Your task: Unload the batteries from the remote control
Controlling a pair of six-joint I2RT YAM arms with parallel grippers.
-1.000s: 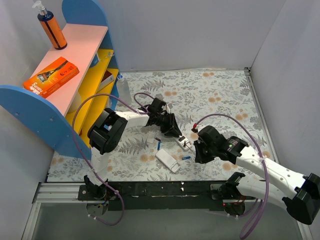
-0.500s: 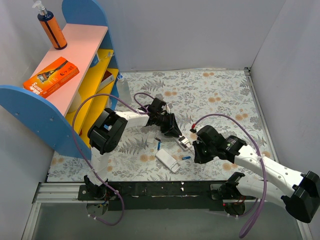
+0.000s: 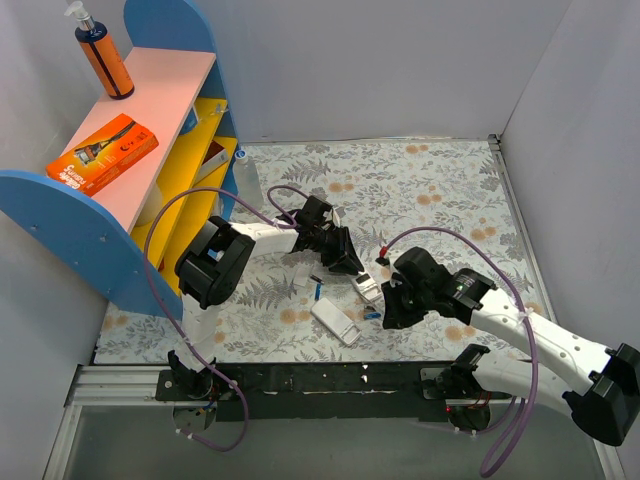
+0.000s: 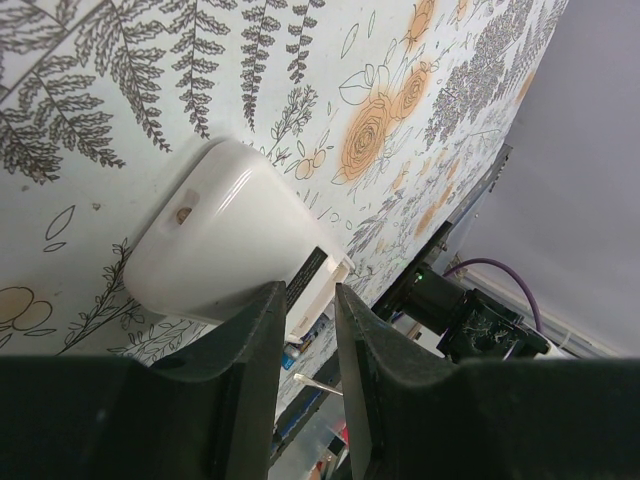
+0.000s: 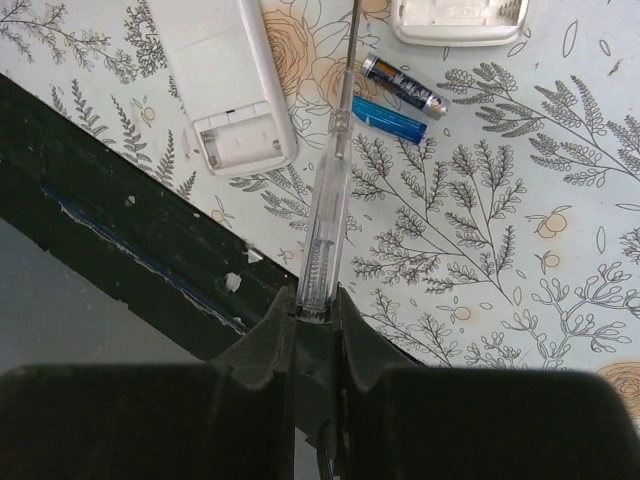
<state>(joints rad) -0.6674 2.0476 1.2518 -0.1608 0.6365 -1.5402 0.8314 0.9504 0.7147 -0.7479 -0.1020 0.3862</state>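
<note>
My left gripper (image 3: 349, 267) is part open at one end of a small white remote (image 3: 365, 287), which lies on the floral mat; the remote also shows in the left wrist view (image 4: 225, 245) between my fingers (image 4: 250, 340). My right gripper (image 3: 386, 310) is shut on a clear-handled screwdriver (image 5: 330, 200), whose shaft points toward that remote (image 5: 460, 22). Two batteries lie loose beside it: a blue one (image 5: 390, 117) and a darker one (image 5: 400, 88). Another blue battery (image 3: 318, 291) lies left of the remote.
A second, longer white remote (image 3: 335, 321) lies face down with its battery bay open (image 5: 240, 140). A small white cover piece (image 3: 300, 279) lies by the left arm. The black rail (image 5: 120, 230) runs along the mat's near edge. A blue and yellow shelf (image 3: 150, 170) stands at the left.
My right gripper has moved a little to the left with the screwdriver, toward the small remote. The left gripper has stayed at the remote.
</note>
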